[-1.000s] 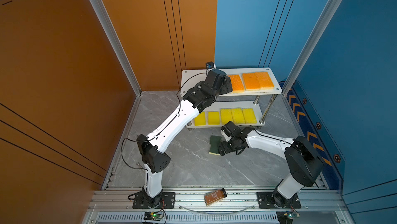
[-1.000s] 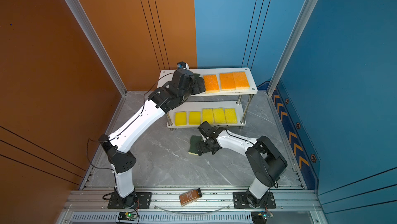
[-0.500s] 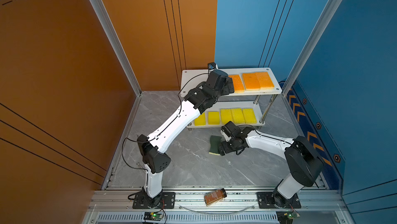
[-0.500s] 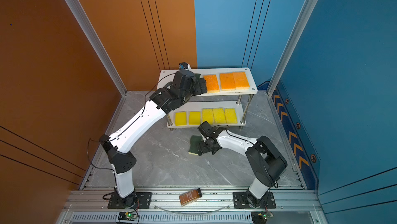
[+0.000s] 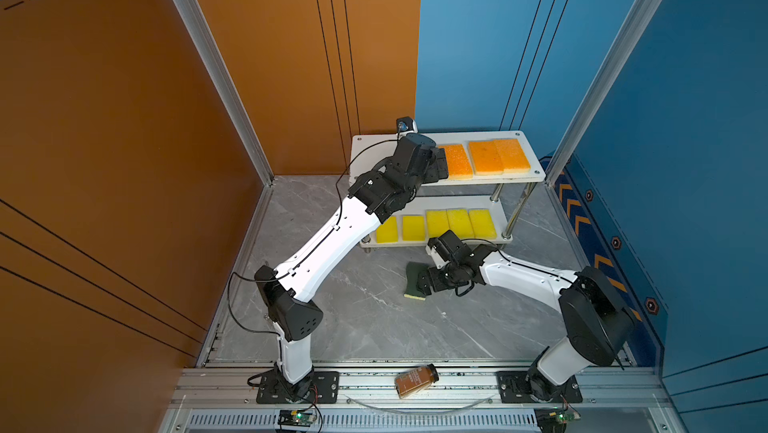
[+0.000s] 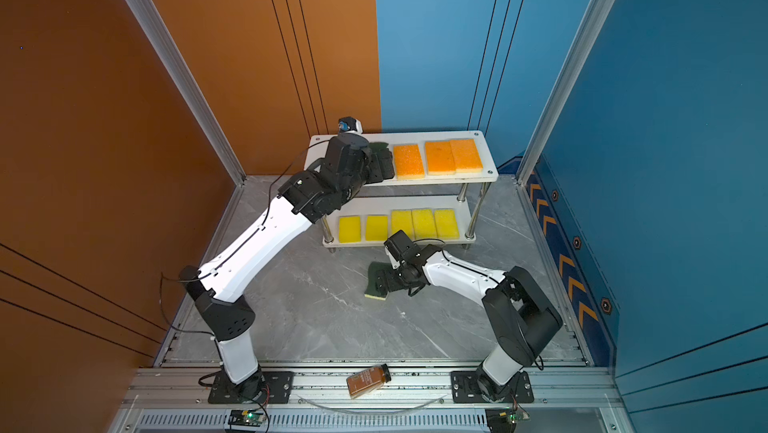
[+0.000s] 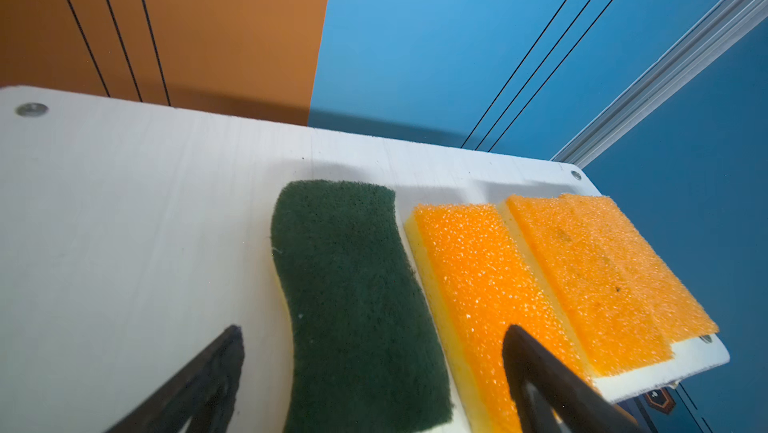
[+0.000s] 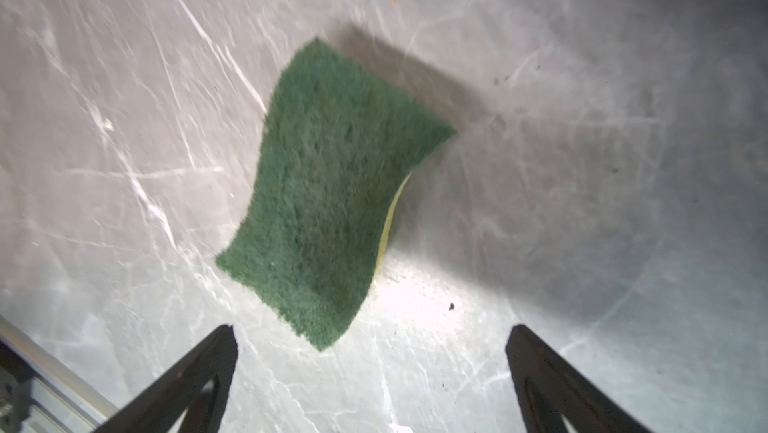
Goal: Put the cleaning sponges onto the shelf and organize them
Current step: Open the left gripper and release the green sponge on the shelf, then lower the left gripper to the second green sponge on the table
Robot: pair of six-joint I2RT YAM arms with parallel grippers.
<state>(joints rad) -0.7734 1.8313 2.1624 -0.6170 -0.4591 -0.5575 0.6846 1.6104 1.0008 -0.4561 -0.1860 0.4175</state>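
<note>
The shelf (image 5: 374,148) holds three orange-topped cleaning sponges (image 5: 484,156) on its top board (image 7: 124,202) and several yellow ones (image 5: 436,223) on the lower board. A wavy dark-green sponge (image 7: 353,285) lies flat on the top board beside the orange ones (image 7: 478,277). My left gripper (image 7: 374,329) is open above it, its fingers apart from it on either side. In both top views the gripper (image 6: 384,165) hides most of that sponge. A second green sponge (image 8: 328,202) lies on the floor (image 5: 413,281). My right gripper (image 8: 372,327) is open just short of its near corner.
A brown bottle (image 5: 415,380) lies on its side on the front rail. Chrome posts (image 5: 517,210) stand at the shelf's corners. Orange and blue walls enclose the grey marble floor (image 5: 374,327). The left arm reaches across the shelf's left end.
My left gripper has shifted slightly to the left over the top board. The right arm and the floor sponge have hardly moved.
</note>
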